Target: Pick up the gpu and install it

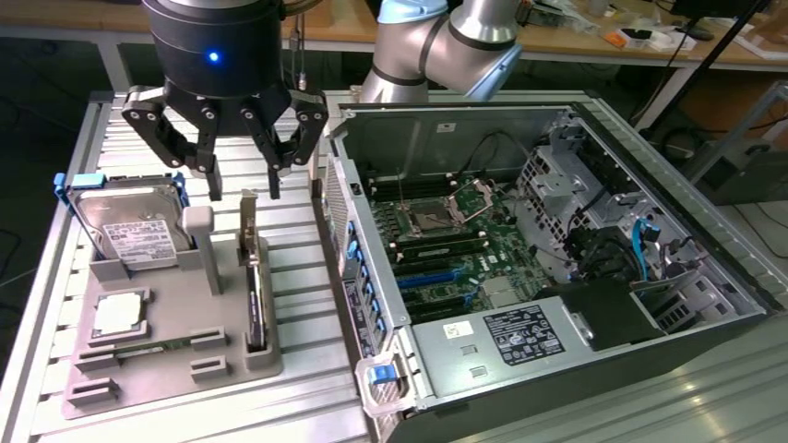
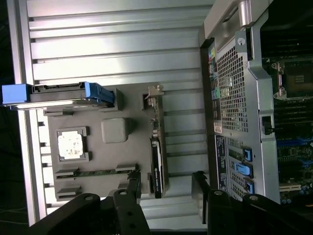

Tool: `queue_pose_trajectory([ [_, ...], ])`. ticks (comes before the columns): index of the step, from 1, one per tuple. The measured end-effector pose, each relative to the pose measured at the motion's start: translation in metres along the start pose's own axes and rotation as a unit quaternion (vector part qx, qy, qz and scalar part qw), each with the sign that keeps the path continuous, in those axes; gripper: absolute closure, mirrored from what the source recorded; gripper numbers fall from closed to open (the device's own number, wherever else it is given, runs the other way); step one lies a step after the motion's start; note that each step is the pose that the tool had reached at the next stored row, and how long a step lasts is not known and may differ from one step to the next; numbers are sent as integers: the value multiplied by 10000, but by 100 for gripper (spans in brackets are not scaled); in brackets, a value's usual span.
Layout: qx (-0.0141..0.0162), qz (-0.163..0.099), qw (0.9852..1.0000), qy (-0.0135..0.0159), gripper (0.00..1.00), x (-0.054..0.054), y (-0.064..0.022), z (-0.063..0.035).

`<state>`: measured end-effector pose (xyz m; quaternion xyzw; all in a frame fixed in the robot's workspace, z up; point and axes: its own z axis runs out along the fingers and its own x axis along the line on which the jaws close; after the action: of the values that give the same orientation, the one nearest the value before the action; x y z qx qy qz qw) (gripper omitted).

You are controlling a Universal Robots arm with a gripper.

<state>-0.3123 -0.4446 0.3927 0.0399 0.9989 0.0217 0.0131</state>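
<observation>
Fingers (image 1: 213, 175) of black jointed gripper (image 1: 244, 192) spread wide, grasping nothing, hanging just over gpu (image 1: 255, 295), a thin dark circuit card with silver metal end bracket, without touching it. Card standing on edge in a slot of flat grey plastic holder tray (image 1: 173, 369), on the side nearest open grey metal computer case (image 1: 431, 138). Silver hard drive with white label (image 1: 129, 231) upright at same tray's far end, toward the exterior view's left of the card.
</observation>
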Motion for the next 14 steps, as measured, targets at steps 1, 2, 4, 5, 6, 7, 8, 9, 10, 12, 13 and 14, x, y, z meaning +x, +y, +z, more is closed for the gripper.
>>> queue_pose_trajectory([
  [1,0,0,10000,0,46,0,0,0],
  [2,0,0,10000,0,46,0,0,0],
  [4,0,0,10000,0,46,0,0,0],
  [5,0,0,10000,0,46,0,0,0],
  [6,0,0,10000,0,46,0,0,0],
  [7,0,0,10000,0,46,0,0,0],
  [8,0,0,10000,0,46,0,0,1],
  [9,0,0,10000,0,46,0,0,1],
  [10,0,0,10000,0,46,0,0,4],
  [12,0,0,10000,0,46,0,0,10],
  [13,0,0,10000,0,46,0,0,13],
  [14,0,0,10000,0,46,1,-1,17],
])
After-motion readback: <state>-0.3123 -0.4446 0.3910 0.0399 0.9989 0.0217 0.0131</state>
